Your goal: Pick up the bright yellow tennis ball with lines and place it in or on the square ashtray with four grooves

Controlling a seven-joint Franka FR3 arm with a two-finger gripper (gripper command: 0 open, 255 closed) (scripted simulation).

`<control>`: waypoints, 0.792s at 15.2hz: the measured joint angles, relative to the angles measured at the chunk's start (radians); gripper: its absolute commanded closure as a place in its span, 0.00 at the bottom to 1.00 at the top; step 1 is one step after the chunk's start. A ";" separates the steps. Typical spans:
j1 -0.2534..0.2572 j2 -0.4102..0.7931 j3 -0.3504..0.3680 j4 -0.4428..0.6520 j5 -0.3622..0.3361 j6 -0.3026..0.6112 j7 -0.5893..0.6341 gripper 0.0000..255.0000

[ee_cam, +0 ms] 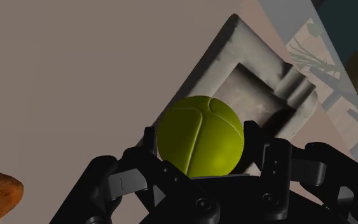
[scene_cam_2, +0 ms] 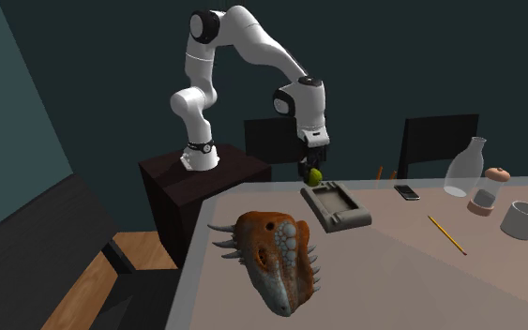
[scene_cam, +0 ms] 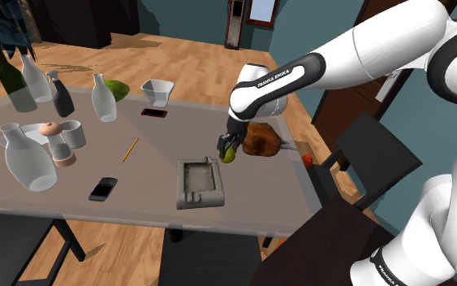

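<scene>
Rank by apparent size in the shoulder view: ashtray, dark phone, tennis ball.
1. Grey ashtray, clearly largest.
2. Dark phone.
3. Yellow-green tennis ball, smallest-looking. The gripper clasping it hides part, so phone versus ball is less certain.

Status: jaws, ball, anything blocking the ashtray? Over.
Gripper: jaws shut on tennis ball. Ball held above table, just short of ashtray. Dinosaur head beside gripper, away from ashtray, not blocking.

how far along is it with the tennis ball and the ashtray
Grasp looks done: the pincer is shut on the yellow-green tennis ball, apparently lifted off the table. In hand: the carry, with the ball near a corner of the grey ashtray. Left: get over the ashtray and release.
</scene>
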 measured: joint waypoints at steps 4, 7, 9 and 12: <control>0.035 0.098 0.027 0.143 0.003 -0.035 0.076 1.00; 0.056 0.164 0.040 0.248 0.000 -0.068 0.126 1.00; 0.059 0.191 0.045 0.273 0.004 -0.066 0.134 1.00; 0.059 0.217 0.052 0.275 0.013 -0.041 0.131 1.00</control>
